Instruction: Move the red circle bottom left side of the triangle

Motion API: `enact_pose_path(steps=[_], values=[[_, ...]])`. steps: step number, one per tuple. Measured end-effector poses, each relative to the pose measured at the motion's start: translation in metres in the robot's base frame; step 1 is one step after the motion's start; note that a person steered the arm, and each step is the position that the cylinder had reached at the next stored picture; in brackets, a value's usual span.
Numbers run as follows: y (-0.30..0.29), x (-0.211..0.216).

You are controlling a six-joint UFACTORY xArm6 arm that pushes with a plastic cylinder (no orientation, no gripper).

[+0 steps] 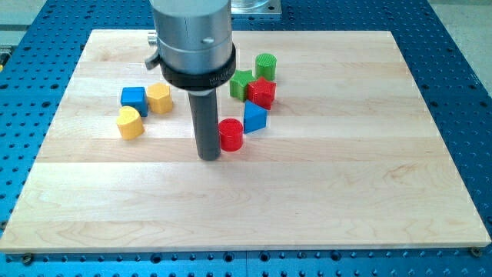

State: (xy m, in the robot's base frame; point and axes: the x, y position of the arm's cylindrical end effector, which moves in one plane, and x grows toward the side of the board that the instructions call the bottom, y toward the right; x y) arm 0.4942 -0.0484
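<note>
The red circle (231, 135) is a short red cylinder near the board's middle. It touches the lower left edge of the blue triangle (255, 117). My tip (208, 156) rests on the board just to the left of the red circle, against or almost against its side. The dark rod rises from there to the grey arm body at the view's top.
A red star-like block (262, 92), a green block (241, 83) and a green cylinder (267, 66) cluster above the triangle. A blue cube (134, 100), a yellow block (159, 98) and a yellow heart-like block (130, 123) lie at the left. The wooden board (307, 200) ends in blue perforated table.
</note>
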Motion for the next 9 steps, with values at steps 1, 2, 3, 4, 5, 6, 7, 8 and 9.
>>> enact_pose_path(steps=[1,2,3,4,5,6,7,8,9], values=[[0.028,0.000],[0.072,-0.004],[0.126,-0.011],[0.144,-0.017],[0.117,-0.050],[0.060,-0.050],[0.023,-0.050],[0.008,-0.050],[0.010,-0.050]])
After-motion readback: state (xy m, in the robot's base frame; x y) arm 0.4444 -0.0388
